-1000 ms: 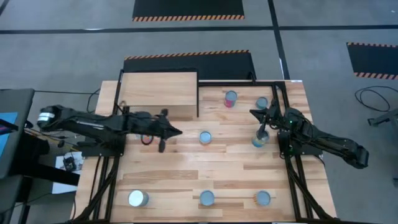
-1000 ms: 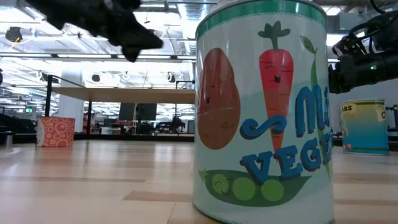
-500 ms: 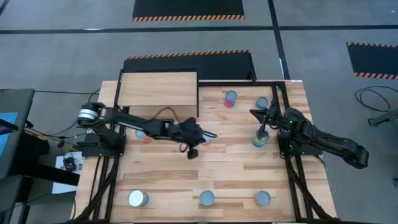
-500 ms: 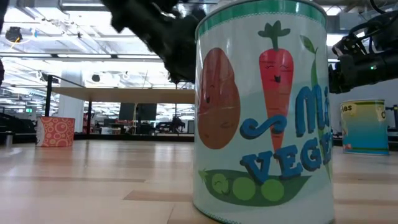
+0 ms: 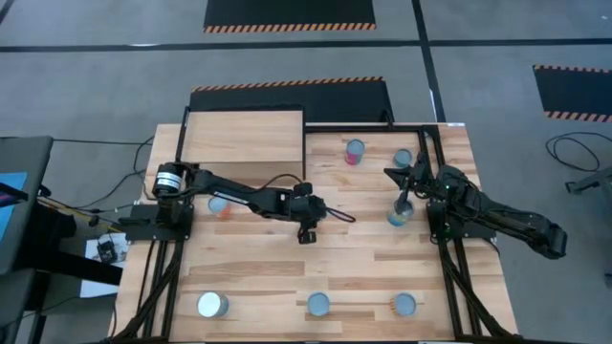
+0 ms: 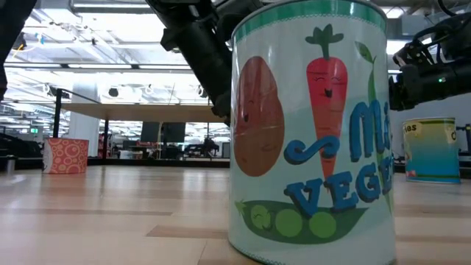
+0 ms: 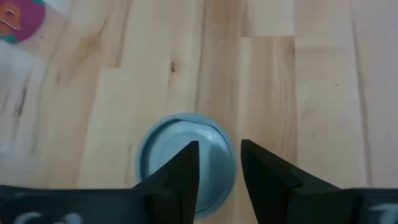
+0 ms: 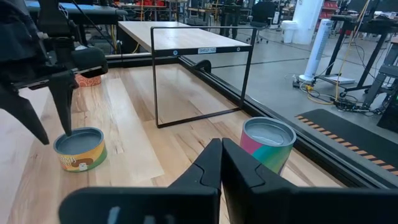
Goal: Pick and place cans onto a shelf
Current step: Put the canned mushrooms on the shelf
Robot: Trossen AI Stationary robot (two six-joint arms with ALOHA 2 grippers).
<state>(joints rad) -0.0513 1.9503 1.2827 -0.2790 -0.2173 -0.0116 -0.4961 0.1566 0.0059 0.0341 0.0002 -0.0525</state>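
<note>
hovering at frame centre, left gripper (image 5: 314,212) had fingers (image 7: 180,177) apart over a can (image 7: 185,160); right gripper (image 5: 390,173), right of centre, fingers together.

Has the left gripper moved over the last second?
Yes. The left gripper has swung away from the shelf toward mid-table, now over the central can.

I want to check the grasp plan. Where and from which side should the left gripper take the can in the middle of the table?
The can stands upright, round lid up, with bare table around it. Best is probably to come straight down from above and close the fingers on opposite sides of its round wall, just under the rim. The left gripper hangs over it, fingers slightly apart.
</note>
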